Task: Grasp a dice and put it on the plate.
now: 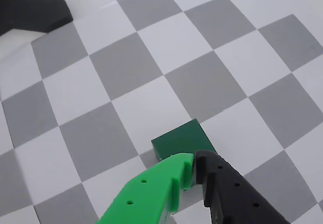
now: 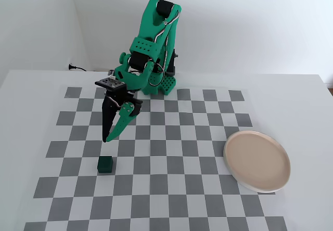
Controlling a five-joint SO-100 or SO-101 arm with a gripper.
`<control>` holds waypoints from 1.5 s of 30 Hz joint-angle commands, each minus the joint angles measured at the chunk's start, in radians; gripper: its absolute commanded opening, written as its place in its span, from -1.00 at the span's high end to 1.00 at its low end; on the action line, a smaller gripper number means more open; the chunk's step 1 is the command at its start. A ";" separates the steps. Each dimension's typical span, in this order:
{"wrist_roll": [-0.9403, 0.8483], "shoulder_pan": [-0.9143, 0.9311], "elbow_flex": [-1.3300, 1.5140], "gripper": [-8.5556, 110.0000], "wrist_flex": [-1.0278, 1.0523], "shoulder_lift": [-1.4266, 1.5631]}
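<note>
The jaws (image 2: 107, 139) hang point-down above the checkered table (image 2: 208, 179), their tips drawn together with only a thin slit between them, and they grip nothing. In the wrist view the bright green finger (image 1: 151, 193) and the black finger (image 1: 227, 193) reach in from the lower edge, their tips almost meeting — clenched on empty air. The dice (image 1: 182, 140), a small dark green cube, sits just past those tips, partly hidden behind them; whether a tip brushes its near edge cannot be told from here.

The fixed view settles it: the dice (image 2: 105, 164) rests on the table just below the jaw tips, with a clear gap between them, so it lies free. That view also shows the plate (image 2: 257, 161) — round, beige, pale-rimmed — lying far over on the right side of the board, well apart from the dice, along with the green arm (image 2: 151, 49) folding down from its base at the back edge. The wrist view shows neither.
</note>
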 commanded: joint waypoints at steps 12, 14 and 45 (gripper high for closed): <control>-0.015 -0.005 -0.107 0.20 -0.026 -0.023; -0.005 -0.002 -0.121 0.16 -0.021 -0.035; -0.020 0.061 -0.273 0.17 -0.132 -0.403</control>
